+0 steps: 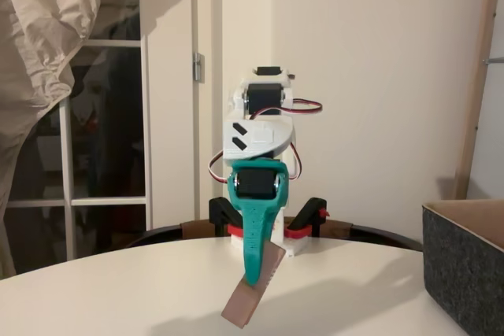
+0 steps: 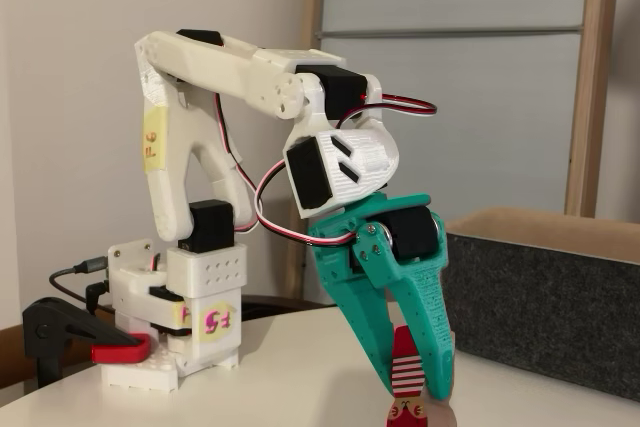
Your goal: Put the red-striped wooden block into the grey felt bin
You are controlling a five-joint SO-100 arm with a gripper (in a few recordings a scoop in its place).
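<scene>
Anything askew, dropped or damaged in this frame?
Nothing is spilled or damaged. The one oddity: the red-striped wooden block sits tilted in the end effector, leaning diagonally in a fixed view instead of hanging level. The grey felt bin stands upright at the picture's right edge, apart from the arm.

On the round white table (image 1: 118, 289), the small red-striped wooden block (image 2: 407, 372) sits between the teal two-finger gripper's (image 2: 405, 377) fingers, above the tabletop. The large charcoal-grey felt bin (image 2: 545, 297) stands right of the block in both fixed views, apart from it.
</scene>
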